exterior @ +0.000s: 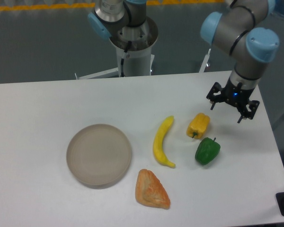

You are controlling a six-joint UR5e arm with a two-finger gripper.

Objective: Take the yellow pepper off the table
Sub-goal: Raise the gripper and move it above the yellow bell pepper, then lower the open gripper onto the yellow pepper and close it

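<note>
**Hovering pincer, pepper untouched**

Hanging above the right part of the tabletop (33, 109), the pincer (232, 109) has its two black fingers spread apart with nothing between them. It sits to the upper right of the yellow pepper (198, 125), near it but not touching. That pepper lies on its side on the white surface. Just below and to its right is a green pepper (207, 151). A banana (162, 141) curves alongside on the left, close by. Lower down rests an orange pastry-like wedge (152, 189), and a round grey plate (99, 154) sits further left, well apart.
</note>
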